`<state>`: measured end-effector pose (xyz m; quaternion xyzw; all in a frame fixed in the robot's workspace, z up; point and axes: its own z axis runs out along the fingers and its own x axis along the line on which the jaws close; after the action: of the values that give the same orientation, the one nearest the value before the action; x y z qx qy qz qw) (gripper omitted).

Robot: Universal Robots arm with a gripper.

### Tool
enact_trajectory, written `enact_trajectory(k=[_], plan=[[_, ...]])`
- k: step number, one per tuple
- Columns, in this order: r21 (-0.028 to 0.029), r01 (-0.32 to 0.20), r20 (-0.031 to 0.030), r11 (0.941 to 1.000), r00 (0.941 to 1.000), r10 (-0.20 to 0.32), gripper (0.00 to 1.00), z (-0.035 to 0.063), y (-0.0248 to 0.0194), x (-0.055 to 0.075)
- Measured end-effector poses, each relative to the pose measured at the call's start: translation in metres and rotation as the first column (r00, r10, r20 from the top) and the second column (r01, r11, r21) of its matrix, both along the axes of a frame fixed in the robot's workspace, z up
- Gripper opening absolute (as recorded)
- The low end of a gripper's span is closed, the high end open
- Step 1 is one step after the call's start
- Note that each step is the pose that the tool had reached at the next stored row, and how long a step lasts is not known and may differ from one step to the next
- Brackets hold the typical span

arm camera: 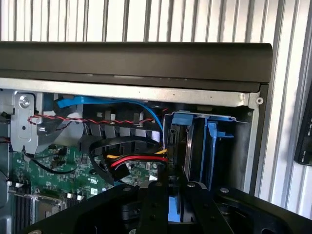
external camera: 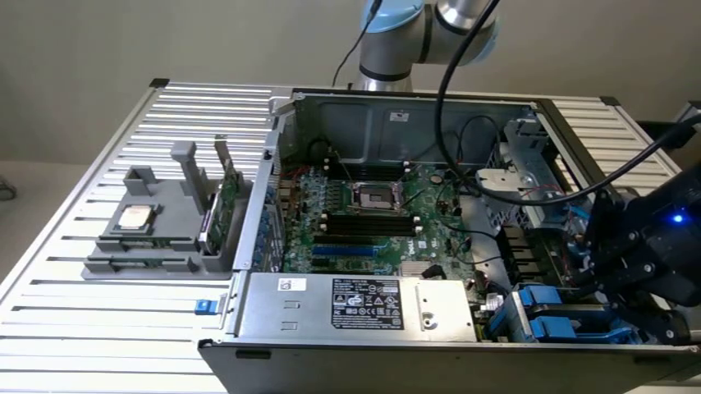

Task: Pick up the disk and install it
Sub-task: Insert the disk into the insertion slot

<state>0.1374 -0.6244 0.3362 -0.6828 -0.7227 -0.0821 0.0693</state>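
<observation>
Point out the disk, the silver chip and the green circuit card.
the disk (arm camera: 181,118): wrist view, on its blue carrier's end.
the silver chip (external camera: 135,217): exterior view, on its top face.
the green circuit card (external camera: 225,215): exterior view, on its flat side.

The white slatted metal table (external camera: 66,271) is carrying the lot, its ribs running side to side in the exterior view. A big open computer case (external camera: 438,365) is sitting flat on it, spreading from the middle over to the exterior view's right, its open side facing up. Over on the exterior view's left, a grey holder block (external camera: 143,263) is resting on the slats, just beside the case wall. A small blue piece (external camera: 203,306) is lying on the bare ribs, tucked near the holder and the case's front corner.
</observation>
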Motion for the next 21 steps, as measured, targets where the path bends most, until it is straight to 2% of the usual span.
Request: enact_trajectory(k=[2, 4, 6, 8, 11, 16, 21], plan=[[-0.0093, 0.0, -0.0046, 1.0, 1.0, 0.0, 0.17, 0.0009, 0.0018, 0.0], [-0.019, 0.0, -0.0066, 0.9998, 1.0, 0.0, 0.17, 0.0011, 0.0048, 0.0], [-0.0279, 0.0, -0.0072, 0.9996, 1.0, 0.0, 0.17, 0.0011, 0.0086, 0.001], [-0.0346, 0.0, -0.0073, 0.9994, 1.0, 0.0, 0.17, 0.0011, 0.0124, 0.002], [-0.0458, 0.001, -0.0073, 0.999, 1.0, -0.001, 0.17, 0.0011, 0.016, 0.005], [-0.0646, 0.006, -0.0074, 0.9979, 0.9999, -0.007, 0.17, 0.0011, 0.0189, 0.011], [-0.0852, 0.026, -0.0074, 0.996, 0.9996, -0.026, 0.17, 0.0011, 0.0191, 0.013]])
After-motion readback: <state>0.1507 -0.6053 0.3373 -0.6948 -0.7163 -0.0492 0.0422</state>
